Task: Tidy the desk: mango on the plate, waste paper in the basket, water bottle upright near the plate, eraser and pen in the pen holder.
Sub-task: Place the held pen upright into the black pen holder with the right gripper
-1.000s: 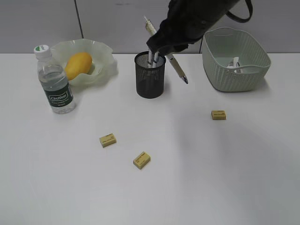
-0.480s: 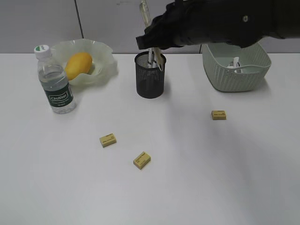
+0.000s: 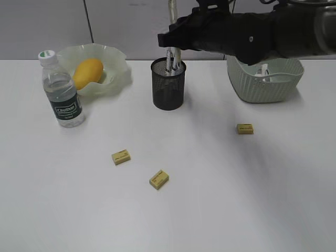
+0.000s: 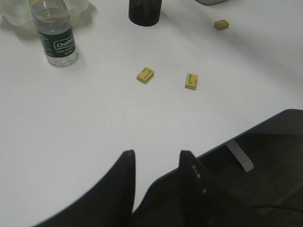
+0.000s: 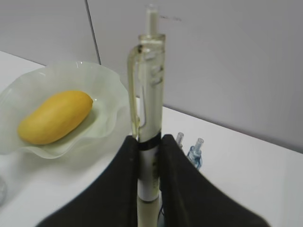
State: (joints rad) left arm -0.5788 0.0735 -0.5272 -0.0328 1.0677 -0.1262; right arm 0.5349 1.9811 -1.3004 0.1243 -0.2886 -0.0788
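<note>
A: What is seen from the left across the white counter [image 3: 63, 210]?

B: A clear plastic water bottle with a green cap [image 3: 59, 89] is stood upright beside a pale green ruffled glass plate [image 3: 116, 67], on which the yellow mango [image 3: 87, 72] is laid. Three small yellow erasers [image 3: 121, 157] are left scattered on the counter. The left hand [image 4: 156, 165] is held raised at the near edge, its fingers narrowly apart and empty.

A: And the step in hand?

B: The pen is judged to be the step. A clear-barrelled pen [image 5: 147, 123] is clamped upright by the right hand [image 5: 149, 156] over the black mesh pen holder [image 3: 168, 84], where two pens are already stood. A straight lowering and a release are called for next. Crumpled paper is seen in the grey-green plastic basket [image 3: 265, 73]. A grey panelled wall [image 3: 47, 26] is seen behind.
</note>
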